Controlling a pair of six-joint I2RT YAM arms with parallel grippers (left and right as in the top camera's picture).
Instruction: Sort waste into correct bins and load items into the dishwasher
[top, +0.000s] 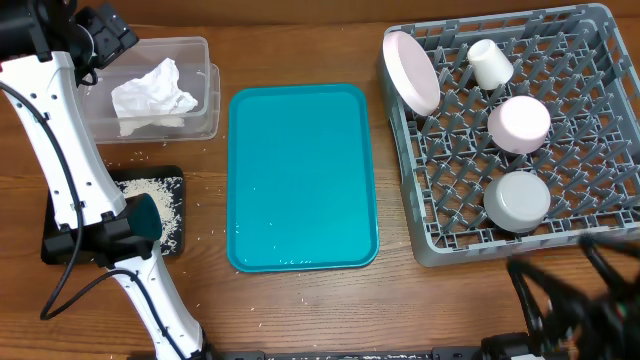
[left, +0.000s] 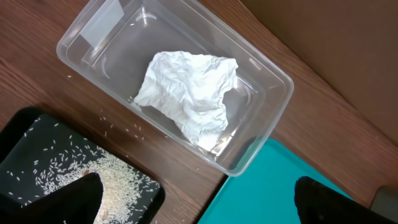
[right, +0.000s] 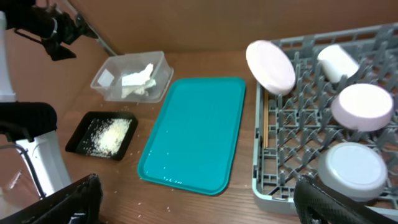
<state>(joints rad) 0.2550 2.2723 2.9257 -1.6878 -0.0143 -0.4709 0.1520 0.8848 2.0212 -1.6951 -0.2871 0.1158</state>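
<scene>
A crumpled white napkin (top: 152, 95) lies in the clear tub (top: 205, 62), also in the left wrist view (left: 189, 93). Pale rice scraps (top: 165, 200) lie in the black tray (top: 130, 180). The grey dish rack (top: 600, 130) holds a large white plate (top: 412, 70) on edge, a white cup (top: 490, 63), a smaller white dish (top: 519, 124) and a grey bowl (top: 517, 199). My left gripper (left: 199, 205) is open and empty, above the tub. My right gripper (right: 199, 208) is open and empty, high near the table's front. No red wrapper is in view.
A large teal tray (top: 300, 180) lies between the bins and the rack, with a few specks on it. Loose rice grains are scattered on the wood table (top: 205, 240) around the black tray. The left arm's white links (top: 70, 150) stand over the black tray.
</scene>
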